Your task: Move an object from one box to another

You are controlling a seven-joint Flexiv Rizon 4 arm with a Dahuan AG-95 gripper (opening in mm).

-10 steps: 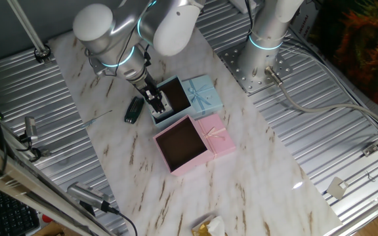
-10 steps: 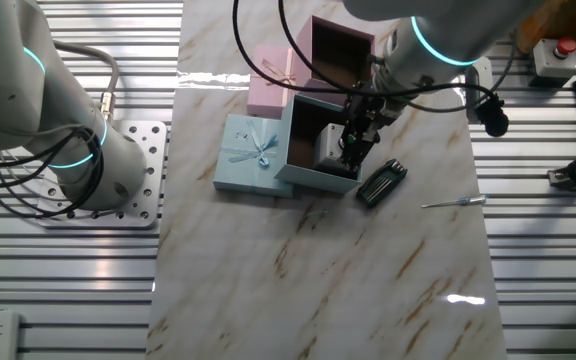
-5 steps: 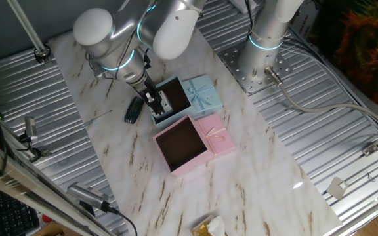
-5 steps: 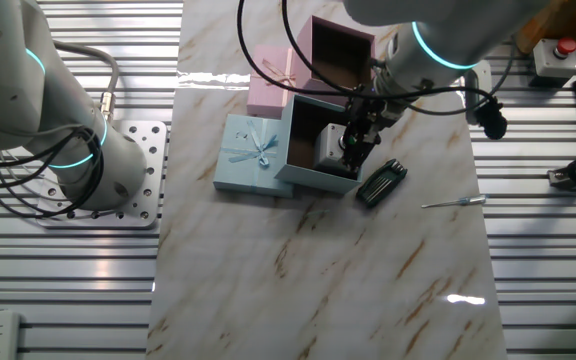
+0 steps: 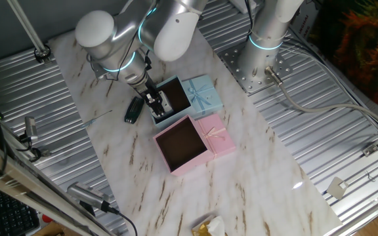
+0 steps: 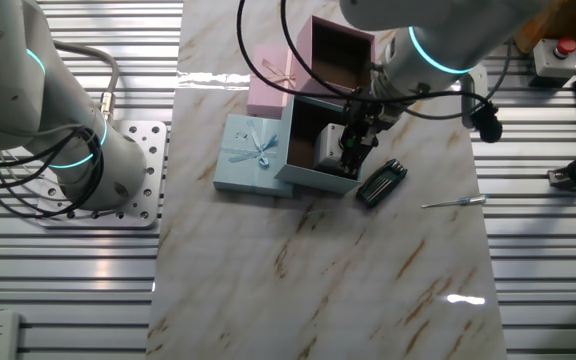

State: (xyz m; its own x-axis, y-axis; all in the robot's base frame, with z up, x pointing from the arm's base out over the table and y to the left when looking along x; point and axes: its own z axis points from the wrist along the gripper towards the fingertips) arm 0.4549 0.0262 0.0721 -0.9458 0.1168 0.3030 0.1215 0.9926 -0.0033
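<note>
The small white-grey block point(image 5: 164, 103) sits inside the open square light blue cardboard box point(image 5: 178, 92), in the corner nearest the slim black oblong gadget point(image 5: 134, 109) lying outside on the marble surface point(image 5: 254, 164). From one fixed view, I see my pincer point(image 5: 155, 101) lowered into that same corner, directly over or against the block; the fingers hide too much for me to tell how wide they stand or whether they grip anything. The open square pink cardboard box point(image 5: 183, 143) lies just beside the blue one, its dark lining bare, so I judge the carry will be short, toward that neighbour.

From the other fixed view, the block point(image 6: 330, 148) shows pale against the blue box's point(image 6: 308, 176) dark lining, with the pincer point(image 6: 351, 148) touching or just beside it on the gadget's point(image 6: 380, 183) side. A small green light shows at the pincer here. The pink box point(image 6: 340, 50) behind is empty. Blue lid point(image 6: 253, 155) and pink lid point(image 6: 271, 79) rest alongside.
</note>
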